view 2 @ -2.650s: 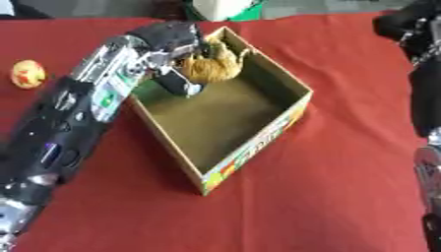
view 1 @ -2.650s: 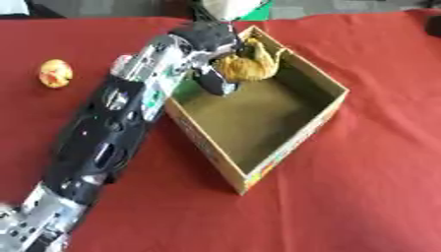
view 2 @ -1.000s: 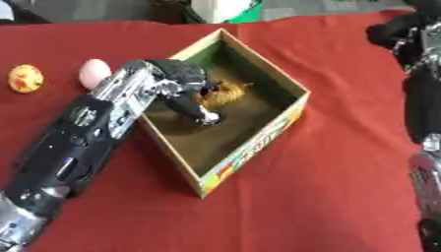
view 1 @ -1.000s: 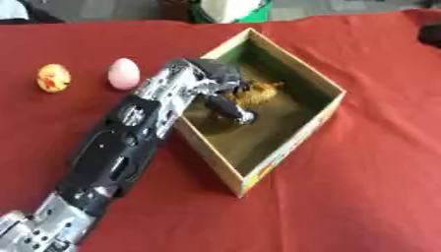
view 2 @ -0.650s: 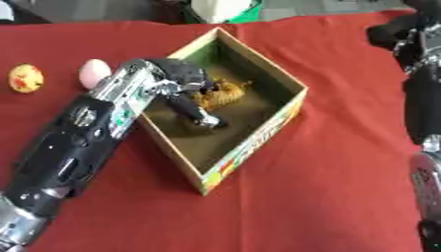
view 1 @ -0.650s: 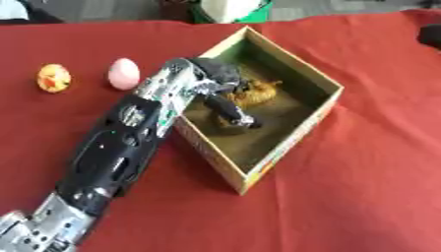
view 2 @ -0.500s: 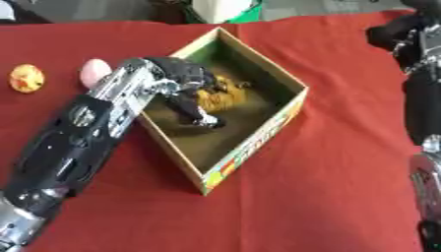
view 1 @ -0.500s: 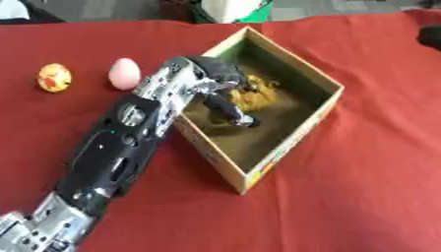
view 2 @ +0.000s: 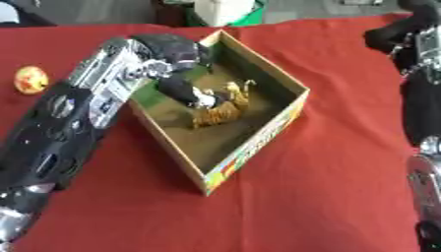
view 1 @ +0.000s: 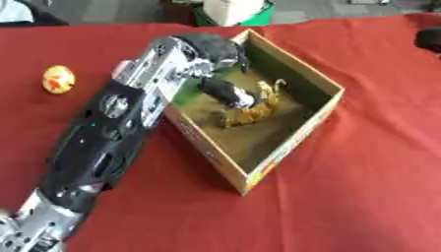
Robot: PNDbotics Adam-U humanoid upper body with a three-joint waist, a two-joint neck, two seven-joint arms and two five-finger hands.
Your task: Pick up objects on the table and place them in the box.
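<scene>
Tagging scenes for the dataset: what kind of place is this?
Probably a lab or demo tabletop, not a home: a red cloth-covered table holds an open cardboard box with an orange toy tiger inside, the robot's left hand over it, and a small yellow-orange ball.

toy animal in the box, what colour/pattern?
Orange-yellow with dark stripes, tiger-like. The toy animal lies on the box floor; the right eye view shows it best.
</scene>
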